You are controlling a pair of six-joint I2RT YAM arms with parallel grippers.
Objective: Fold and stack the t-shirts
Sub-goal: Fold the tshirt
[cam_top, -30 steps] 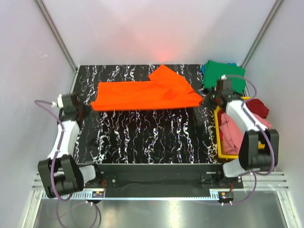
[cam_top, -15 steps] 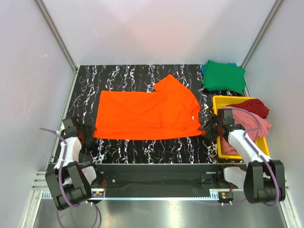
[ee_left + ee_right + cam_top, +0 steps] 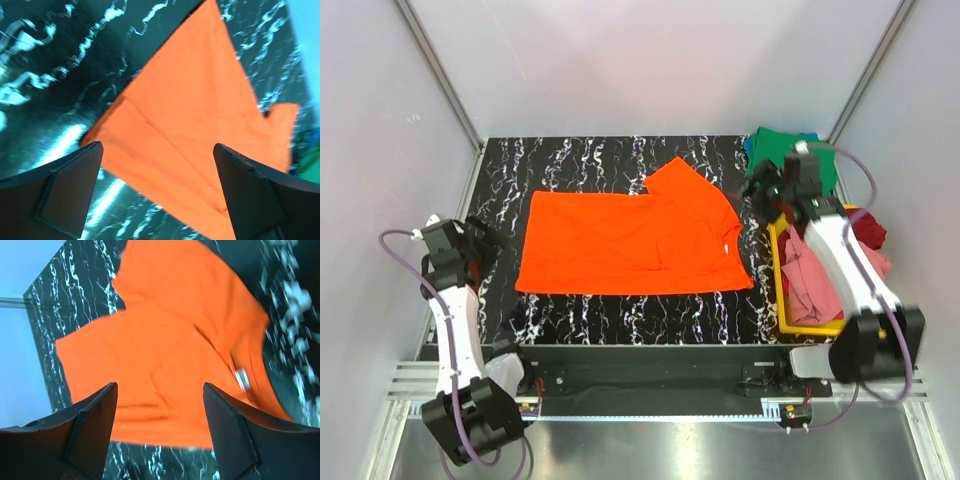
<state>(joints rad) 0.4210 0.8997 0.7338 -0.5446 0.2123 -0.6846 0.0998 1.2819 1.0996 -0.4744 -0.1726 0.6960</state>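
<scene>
Orange t-shirt (image 3: 632, 243) flat, seemingly folded, sleeve out.

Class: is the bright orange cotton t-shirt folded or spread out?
Folded in half: the bright orange cotton t-shirt lies flat, one sleeve sticking out.

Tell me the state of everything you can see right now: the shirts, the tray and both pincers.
orange t-shirt: lying flat on the table, not held.
green t-shirt: folded, at the far right corner.
pink t-shirt: crumpled in the yellow tray.
dark red t-shirt: crumpled in the same tray.
left pincer: open, empty.
right pincer: open, empty.
</scene>
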